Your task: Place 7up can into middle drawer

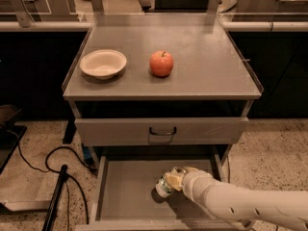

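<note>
Up on the surface (202, 61) the apple (161, 63) and bowl (103, 64) sit idle while, inside the open middle drawer (126, 192), your end effector (171, 181) is clamped on the 7up can (163, 187) near its floor, so I reckon only the release remains.

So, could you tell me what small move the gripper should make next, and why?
Probably lower a touch and release: the gripper holds the 7up can tilted, already inside the open middle drawer, close above its floor.
</note>
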